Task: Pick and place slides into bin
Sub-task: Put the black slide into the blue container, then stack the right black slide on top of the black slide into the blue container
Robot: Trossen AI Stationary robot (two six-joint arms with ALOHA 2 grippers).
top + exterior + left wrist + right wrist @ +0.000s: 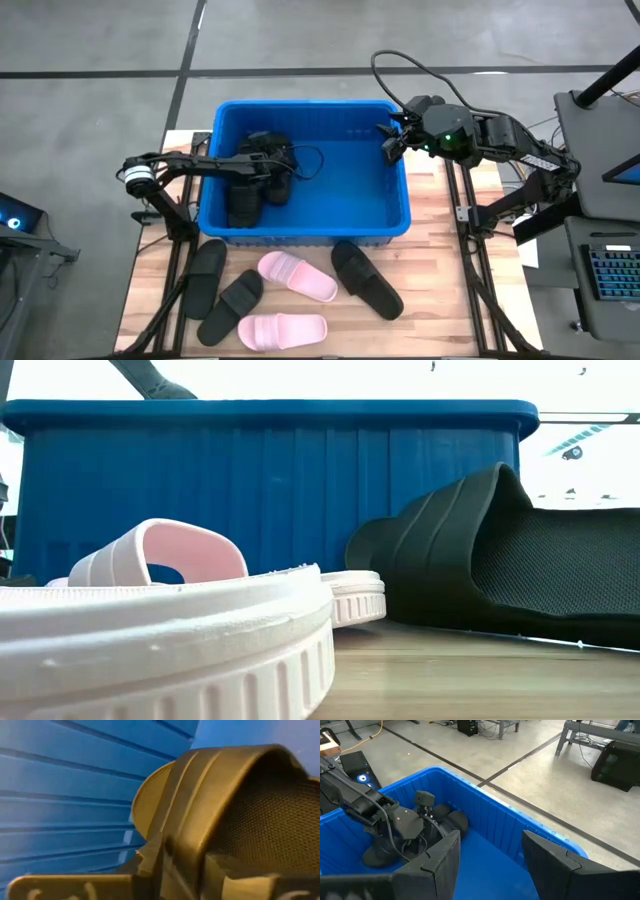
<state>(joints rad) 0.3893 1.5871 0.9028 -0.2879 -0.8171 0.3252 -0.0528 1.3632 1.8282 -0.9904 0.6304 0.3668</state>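
Observation:
The blue bin [310, 232] stands mid-table. My left gripper [282, 168] reaches into its left half from the table's left and is shut on a black slide [220, 805]. A second black slide [243, 207] lies on the bin floor beside it. Three black slides [205, 275] [232, 305] [365, 280] and two pink slides [297, 276] [282, 330] lie soles down on the table in front of the bin. My right gripper [490, 850] hangs open above the bin's far right corner, holding nothing. My left gripper has the black slide's wide strap by its edge [182, 855], which runs between the two fingers [150, 857]. The fingers slant downward from the table's left. The slide sits low inside the bin, near the left wall [65, 800]; whether its sole rests on the floor is hidden.
The right half of the bin floor [350, 190] is bare. In the low view a pink slide [170, 630] and a black slide [500, 560] lie close to the camera before the bin wall [270, 480]. Arm frames flank the table on both sides.

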